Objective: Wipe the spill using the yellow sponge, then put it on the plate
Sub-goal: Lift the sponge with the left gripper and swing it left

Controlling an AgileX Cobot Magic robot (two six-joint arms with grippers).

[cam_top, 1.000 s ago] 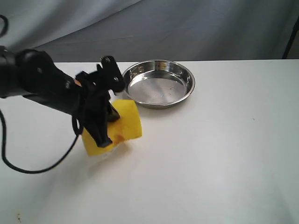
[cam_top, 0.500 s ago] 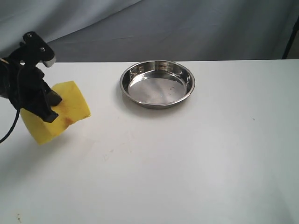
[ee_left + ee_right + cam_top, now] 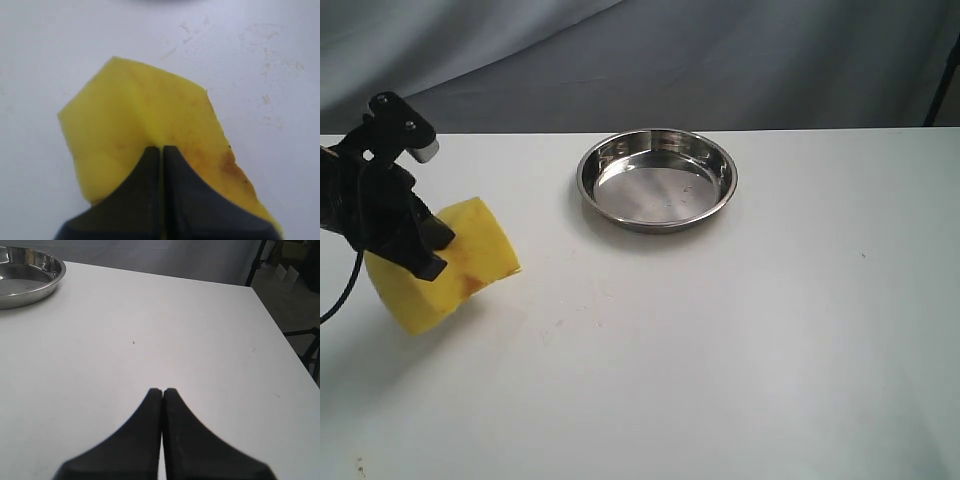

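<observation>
My left gripper [image 3: 428, 248] is shut on the yellow sponge [image 3: 470, 255], a thin, flexible sheet with a brownish stain on one face. It holds the sheet tilted over the left part of the white table. In the left wrist view the fingertips [image 3: 150, 155] pinch into the sponge [image 3: 135, 115]. The spill does not show as a blotch; only faint dried streaks [image 3: 558, 323] mark the table. The plate [image 3: 658, 226], a shiny steel dish, stands empty at the back centre, well to the right of the sponge. My right gripper [image 3: 161, 390] is shut on nothing above bare table.
The table [image 3: 750, 350] ends at the right in an edge [image 3: 280, 325], with a dark stand beyond it. The plate's rim [image 3: 35, 287] shows far from the right gripper. A black cable [image 3: 335, 305] hangs off the left arm. Grey cloth covers the back.
A second ago my left gripper held the sponge down near the table's centre. It then swung far left with the sponge, and in the last half second drifted slightly right and down.
</observation>
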